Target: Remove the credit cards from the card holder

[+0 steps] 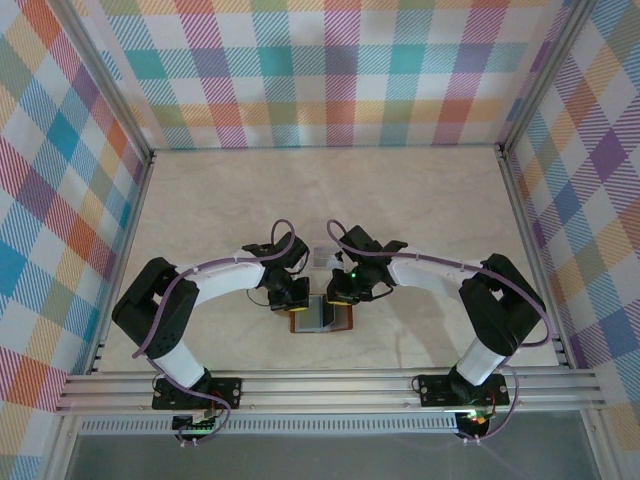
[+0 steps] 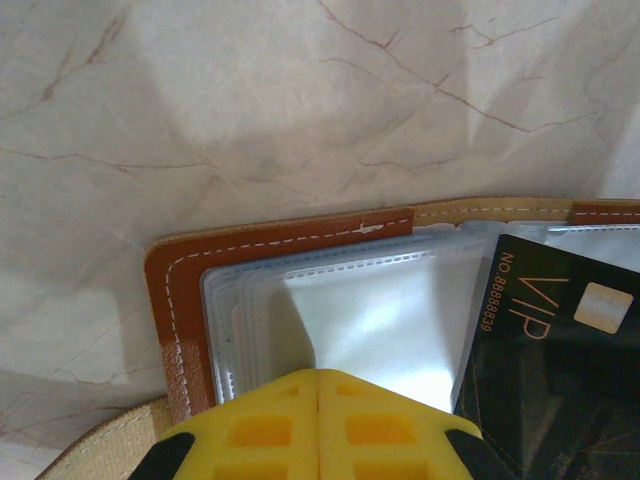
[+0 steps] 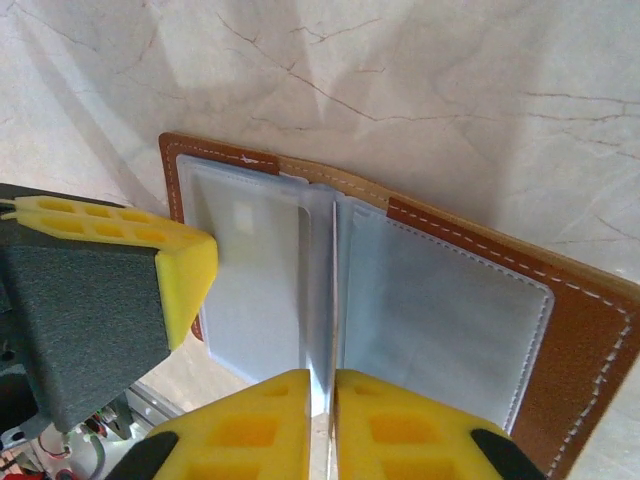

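The left gripper point(image 2: 318, 385), at the bottom of its wrist view, is closed, its fingers flush with nothing between them. Its tip bears down on the clear sleeves point(image 2: 380, 310) of the holder's left half, apparently to pin the holder so it neither lifts nor slides. The right gripper point(image 3: 322, 388), at bottom centre of its own view, is drawn narrow on a single clear leaf point(image 3: 322, 270) that stands on edge along the spine. It is probably raising the leaf to get at a pocket.

The marbled table point(image 3: 450, 90) shows across the upper part of both wrist views. On it the holder point(image 3: 590, 340) lies open and flat, brown border outward. In the top view it sits at lower centre, between the two grippers. One card point(image 2: 560, 330), black with gold VIP lettering, shows at the lower right of the left wrist view. It seems to sit inside a sleeve, not yet out.
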Controlling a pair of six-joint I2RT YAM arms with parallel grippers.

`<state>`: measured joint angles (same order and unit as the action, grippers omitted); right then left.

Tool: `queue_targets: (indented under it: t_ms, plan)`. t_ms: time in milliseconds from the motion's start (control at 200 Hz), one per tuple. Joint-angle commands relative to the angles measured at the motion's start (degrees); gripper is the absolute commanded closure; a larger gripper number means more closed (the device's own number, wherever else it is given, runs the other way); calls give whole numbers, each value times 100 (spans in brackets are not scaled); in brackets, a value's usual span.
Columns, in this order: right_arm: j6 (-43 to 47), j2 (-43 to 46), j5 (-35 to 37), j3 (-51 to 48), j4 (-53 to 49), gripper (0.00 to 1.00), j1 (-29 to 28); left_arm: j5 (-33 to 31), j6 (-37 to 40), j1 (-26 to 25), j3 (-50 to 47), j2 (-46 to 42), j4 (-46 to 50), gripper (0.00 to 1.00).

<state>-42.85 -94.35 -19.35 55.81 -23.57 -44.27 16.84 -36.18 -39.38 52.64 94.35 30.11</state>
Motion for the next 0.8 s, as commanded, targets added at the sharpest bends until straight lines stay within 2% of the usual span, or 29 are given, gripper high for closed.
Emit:
queue_targets:
  t_ms: [0, 220, 495, 735, 795]
  plan:
    - [-70, -18, -77, -113, 26, 86, -20, -243, 28, -97, -19, 216, 367, 93]
    - [-47, 78, -16, -110, -18, 92, -20, -244, 30, -96, -19, 195, 364, 93]
    - [501, 645, 934, 205, -855, 94, -6, -217, 22, -104, 27, 32, 375, 90]
    - [2164, 912, 1647, 701, -1234, 94, -3, -212, 17, -103, 163, -107, 412, 87]
    - [2838, 868, 1732, 919, -1325, 95, 7, -240, 22, -105, 194, -165, 452, 86]
